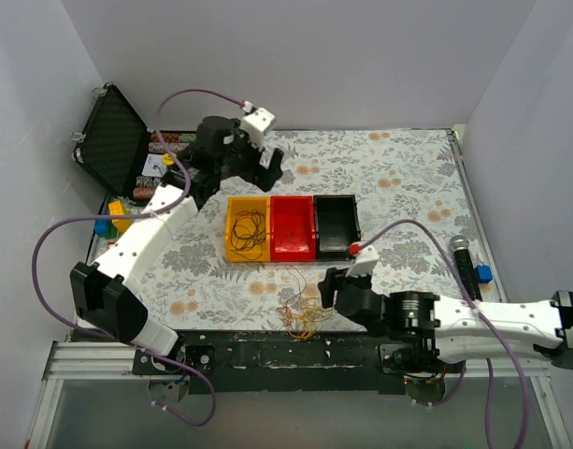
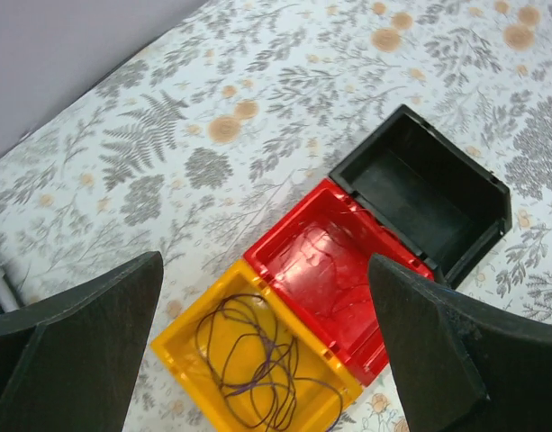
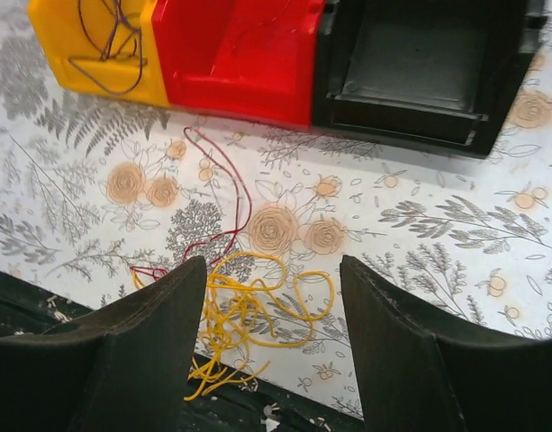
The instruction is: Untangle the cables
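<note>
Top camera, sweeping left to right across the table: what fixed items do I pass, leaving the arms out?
Open black case → yellow bin → red bin → black bin → microphone near the right edge.

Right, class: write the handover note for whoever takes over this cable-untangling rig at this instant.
Left pincer: open, holding nothing.
Right pincer: open, empty, over the yellow tangle.
Done: purple wire lies loose in the yellow bin.
Left: red wire and the yellow tangle lie on the cloth outside it, apparently snarled together at one end; separate them.
</note>
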Motion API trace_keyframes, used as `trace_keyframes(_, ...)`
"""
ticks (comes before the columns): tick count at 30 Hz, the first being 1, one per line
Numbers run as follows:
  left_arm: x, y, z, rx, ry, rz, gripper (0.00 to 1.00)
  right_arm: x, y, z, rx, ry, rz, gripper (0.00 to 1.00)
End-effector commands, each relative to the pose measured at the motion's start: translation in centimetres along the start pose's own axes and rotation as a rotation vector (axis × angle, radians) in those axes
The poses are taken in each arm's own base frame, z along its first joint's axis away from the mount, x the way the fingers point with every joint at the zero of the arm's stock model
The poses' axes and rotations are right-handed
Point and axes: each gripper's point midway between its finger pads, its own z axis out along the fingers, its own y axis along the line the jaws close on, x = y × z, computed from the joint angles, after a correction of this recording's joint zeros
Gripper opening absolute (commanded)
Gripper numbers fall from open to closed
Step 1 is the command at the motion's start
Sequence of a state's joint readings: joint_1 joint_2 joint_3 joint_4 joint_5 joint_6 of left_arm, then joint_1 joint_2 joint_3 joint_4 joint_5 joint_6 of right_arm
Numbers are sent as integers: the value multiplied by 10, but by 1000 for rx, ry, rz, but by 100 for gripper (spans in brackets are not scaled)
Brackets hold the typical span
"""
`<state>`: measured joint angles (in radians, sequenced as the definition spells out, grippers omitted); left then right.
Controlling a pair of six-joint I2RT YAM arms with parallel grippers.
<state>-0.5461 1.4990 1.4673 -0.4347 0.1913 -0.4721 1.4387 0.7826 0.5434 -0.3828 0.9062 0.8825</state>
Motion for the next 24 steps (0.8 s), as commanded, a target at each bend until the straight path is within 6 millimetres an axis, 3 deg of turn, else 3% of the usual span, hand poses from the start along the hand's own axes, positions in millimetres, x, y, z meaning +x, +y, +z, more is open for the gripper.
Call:
trace_keyframes(1,-2,13,-45,77,14,-129,98,-11,59,10,-98,41,-60,72)
trace_keyframes(4,18,11,-62,120,11,-127,98,-4,75,25,-116,81,-116,74)
trace_keyframes(8,57,-36,-87,323,22,-37,98,-5,75,38,-135,97,-110,74)
trace_keyframes(11,77,-53,-99,373,26,-11,98,-4,77,48,-200,101,-102,74)
trace_keyframes(15,90,-55,-105,374,53,30,98,3,72,67,-220,144,-133,74)
trace_keyframes(24,89,-47,-105,313,65,-5,98,17,70,105,-237,253,-250,72)
